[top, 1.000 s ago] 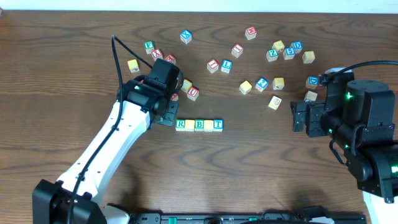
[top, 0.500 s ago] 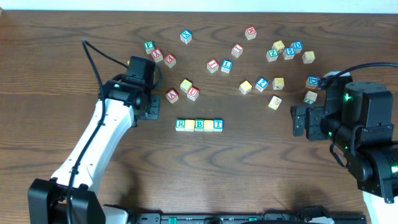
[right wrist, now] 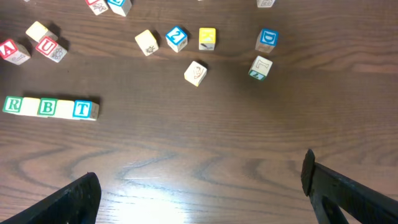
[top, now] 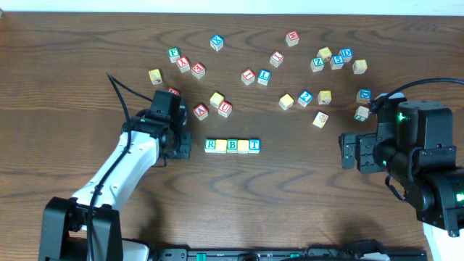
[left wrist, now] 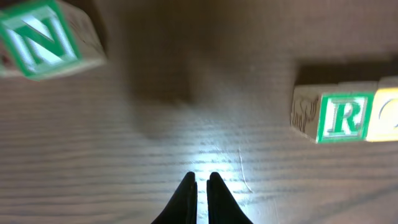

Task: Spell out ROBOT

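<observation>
On the tabletop [top: 290,210] sits the row of five wooden letter cubes [top: 232,145], whose green R cube [left wrist: 345,117] the closed, empty left gripper [left wrist: 199,183] nearby could knock askew; the right gripper [right wrist: 200,171] gapes empty.

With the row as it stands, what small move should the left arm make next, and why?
Probably move right to nudge the row: the left gripper is shut and empty beside the R cube, and five cubes through the T cube already sit in line.
</observation>
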{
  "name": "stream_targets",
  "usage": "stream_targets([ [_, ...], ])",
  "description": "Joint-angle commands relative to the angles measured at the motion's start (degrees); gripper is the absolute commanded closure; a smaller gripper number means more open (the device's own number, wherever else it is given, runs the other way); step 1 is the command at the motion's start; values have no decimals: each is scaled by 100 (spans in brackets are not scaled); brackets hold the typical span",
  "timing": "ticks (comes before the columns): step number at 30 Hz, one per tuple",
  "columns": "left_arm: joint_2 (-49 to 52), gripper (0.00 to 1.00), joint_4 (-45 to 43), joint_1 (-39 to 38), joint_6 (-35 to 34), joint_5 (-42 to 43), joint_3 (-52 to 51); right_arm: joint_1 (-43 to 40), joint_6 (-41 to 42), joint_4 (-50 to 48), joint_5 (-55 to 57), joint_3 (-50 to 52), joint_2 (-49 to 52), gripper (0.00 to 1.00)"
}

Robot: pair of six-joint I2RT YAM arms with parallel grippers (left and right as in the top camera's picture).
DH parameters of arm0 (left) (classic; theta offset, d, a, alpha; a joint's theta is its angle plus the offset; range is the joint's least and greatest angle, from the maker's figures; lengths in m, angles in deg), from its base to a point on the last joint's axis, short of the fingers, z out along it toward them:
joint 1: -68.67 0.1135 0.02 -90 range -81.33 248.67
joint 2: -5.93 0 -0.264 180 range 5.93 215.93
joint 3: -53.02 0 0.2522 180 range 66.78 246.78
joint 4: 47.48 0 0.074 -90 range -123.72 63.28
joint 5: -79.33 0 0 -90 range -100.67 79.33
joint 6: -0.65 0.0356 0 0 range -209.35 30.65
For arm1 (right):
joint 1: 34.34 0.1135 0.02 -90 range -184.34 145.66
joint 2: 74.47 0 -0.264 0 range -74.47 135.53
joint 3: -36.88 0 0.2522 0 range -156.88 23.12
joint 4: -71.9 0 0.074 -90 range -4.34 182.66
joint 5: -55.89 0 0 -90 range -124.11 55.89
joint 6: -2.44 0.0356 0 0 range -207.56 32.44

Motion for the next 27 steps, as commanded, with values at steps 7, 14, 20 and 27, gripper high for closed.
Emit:
stream_targets([
  [7,4,93,-179,13,385,669,-136,-35,-66,2,-4,-94,-22,1],
  [14,9,93,-387,2,385,861,-151,-35,-66,2,-7,-94,-22,1],
  [20,68,93,-476,2,385,861,-166,-35,-66,2,-7,-94,-22,1],
  [27,376,92,-520,2,387,861,-168,-35,-66,-17,55,-94,-22,1],
])
